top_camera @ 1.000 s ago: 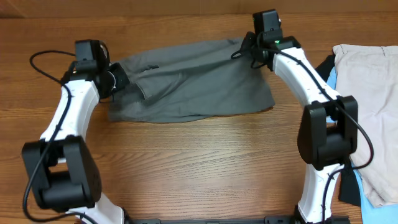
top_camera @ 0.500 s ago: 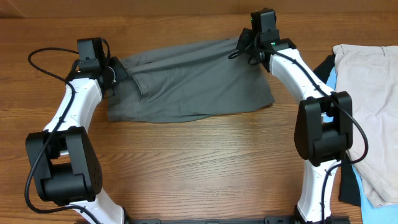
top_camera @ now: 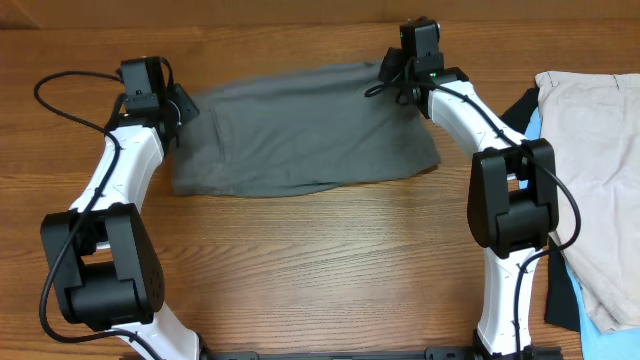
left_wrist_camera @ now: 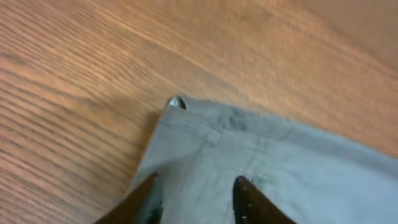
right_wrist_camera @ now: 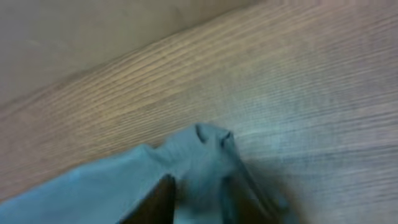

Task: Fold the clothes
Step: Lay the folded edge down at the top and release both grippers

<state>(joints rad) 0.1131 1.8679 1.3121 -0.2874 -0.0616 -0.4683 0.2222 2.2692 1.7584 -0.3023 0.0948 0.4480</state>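
Grey shorts: spread flat, far centre of table. Left claw and right claw: released over its far corners. Beige garment: right edge.

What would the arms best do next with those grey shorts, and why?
Probably a small lift straight up, clear of the cloth. The grey shorts lie spread flat on the table, and the left gripper and right gripper sit at their two far corners with jaws apart, seemingly gripping nothing. Backing off first should avoid dragging the corners before a fresh grasp.
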